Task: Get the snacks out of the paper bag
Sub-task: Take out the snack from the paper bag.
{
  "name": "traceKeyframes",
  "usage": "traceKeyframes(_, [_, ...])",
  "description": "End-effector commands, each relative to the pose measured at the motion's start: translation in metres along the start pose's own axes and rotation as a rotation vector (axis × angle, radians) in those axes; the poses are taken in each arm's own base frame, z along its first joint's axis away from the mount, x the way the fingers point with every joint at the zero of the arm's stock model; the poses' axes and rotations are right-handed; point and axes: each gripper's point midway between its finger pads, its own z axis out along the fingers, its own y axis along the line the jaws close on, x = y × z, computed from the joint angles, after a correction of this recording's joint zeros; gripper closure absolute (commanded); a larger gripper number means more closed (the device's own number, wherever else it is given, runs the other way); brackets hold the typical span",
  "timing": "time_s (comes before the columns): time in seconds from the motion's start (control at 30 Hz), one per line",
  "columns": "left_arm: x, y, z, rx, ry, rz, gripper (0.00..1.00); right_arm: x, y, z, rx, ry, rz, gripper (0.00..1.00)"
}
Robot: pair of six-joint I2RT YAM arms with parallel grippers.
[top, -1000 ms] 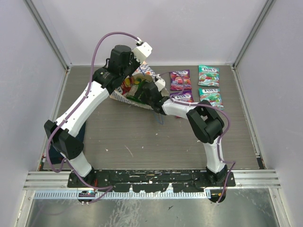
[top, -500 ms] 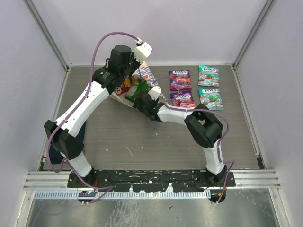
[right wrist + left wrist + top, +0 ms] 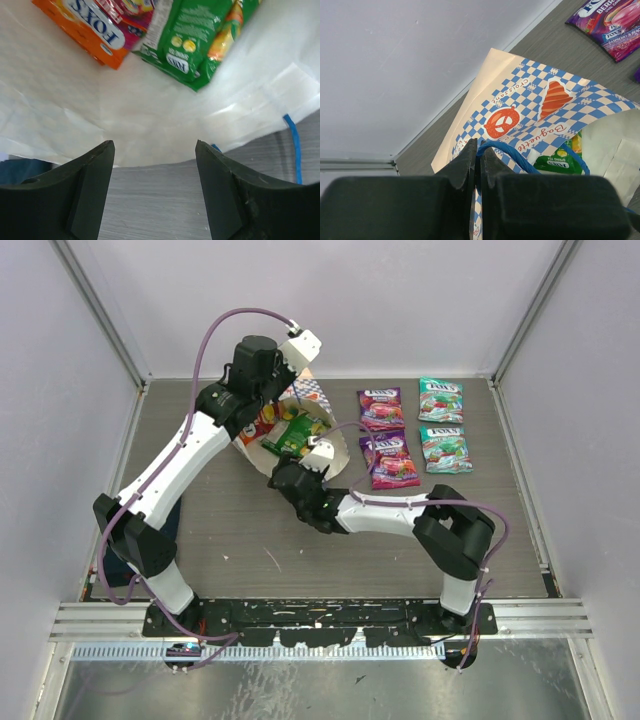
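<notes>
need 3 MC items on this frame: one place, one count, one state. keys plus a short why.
1. Where do the snacks already out lie?
A. On the table, on the right arm's side of the paper bag
B. On top of the bag
C. By the arm bases

2. How many snacks lie outside the bag?
A. Two
B. Four
C. Six

3. The left end effector is:
A. Open above the bag
B. Shut on a purple packet
C. Shut on the blue cord handle

1 A: they lie right of the bag.
2 B: two purple packets, two teal packets.
3 C: the left wrist view shows it clamped on the cord.
</notes>
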Motion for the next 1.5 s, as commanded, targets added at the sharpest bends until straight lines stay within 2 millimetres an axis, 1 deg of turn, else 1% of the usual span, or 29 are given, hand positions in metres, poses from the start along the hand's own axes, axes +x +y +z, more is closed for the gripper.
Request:
traceKeyframes(0.0, [-0.03, 0.025, -0.024, -0.054, -0.098, -0.03, 0.95, -0.048, 0.024, 0.002, -0.042, -0.115, 0.069, 0.31])
traceKeyframes(0.13, [-0.029, 0.025, -0.024, -0.054, -0.098, -0.03, 0.95, -0.035, 0.023, 0.02, -0.046, -0.063, 0.119, 0.38])
traceKeyframes(0.27, [-0.03, 0.025, -0.025, -0.054, -0.1, -0.03, 0.95, -0.028, 0.017, 0.047, -0.022, -0.017, 0.154, 0.39])
traceKeyframes(0.37, [-0.03, 0.025, -0.025, -0.054, -0.101, -0.031, 0.95, -0.026, 0.012, 0.067, -0.01, 0.008, 0.177, 0.4])
traceKeyframes(0.43, [-0.03, 0.025, -0.025, -0.054, -0.101, -0.03, 0.95, -0.028, 0.008, 0.076, 0.004, 0.013, 0.185, 0.4])
traceKeyframes(0.53, [-0.03, 0.025, -0.024, -0.053, -0.1, -0.029, 0.95, -0.03, 0.007, 0.088, 0.02, 0.016, 0.188, 0.39])
traceKeyframes(0.7, [-0.03, 0.024, -0.023, -0.052, -0.099, -0.027, 0.95, -0.018, 0.002, 0.105, 0.043, 0.051, 0.178, 0.39])
traceKeyframes(0.8, [-0.03, 0.025, -0.024, -0.053, -0.1, -0.028, 0.95, -0.014, 0.002, 0.114, 0.043, 0.059, 0.179, 0.39])
traceKeyframes(0.87, [-0.03, 0.025, -0.024, -0.054, -0.101, -0.027, 0.95, -0.012, 0.0, 0.12, 0.047, 0.065, 0.175, 0.4])
traceKeyframes(0.93, [-0.03, 0.025, -0.023, -0.054, -0.099, -0.025, 0.95, -0.009, -0.001, 0.124, 0.05, 0.072, 0.169, 0.43])
traceKeyframes(1.03, [-0.029, 0.025, -0.023, -0.054, -0.097, -0.024, 0.95, -0.008, -0.002, 0.125, 0.042, 0.071, 0.163, 0.53])
traceKeyframes(1.13, [-0.029, 0.026, -0.023, -0.057, -0.096, -0.023, 0.95, -0.012, -0.001, 0.122, 0.02, 0.058, 0.156, 0.69])
traceKeyframes(1.2, [-0.029, 0.025, -0.023, -0.057, -0.097, -0.023, 0.95, -0.021, 0.002, 0.116, 0.004, 0.046, 0.15, 0.86])
traceKeyframes(1.23, [-0.029, 0.026, -0.023, -0.058, -0.096, -0.023, 0.95, -0.024, 0.003, 0.113, 0.001, 0.039, 0.148, 0.97])
traceKeyframes(1.27, [-0.029, 0.026, -0.023, -0.059, -0.097, -0.023, 0.95, -0.029, 0.004, 0.109, -0.004, 0.031, 0.146, 0.99])
traceKeyframes(1.4, [-0.028, 0.026, -0.022, -0.063, -0.093, -0.02, 0.95, -0.047, 0.008, 0.091, -0.03, 0.002, 0.134, 0.99])
traceKeyframes(1.47, [-0.029, 0.026, -0.022, -0.064, -0.095, -0.02, 0.95, -0.055, 0.014, 0.077, -0.058, -0.007, 0.117, 0.99])
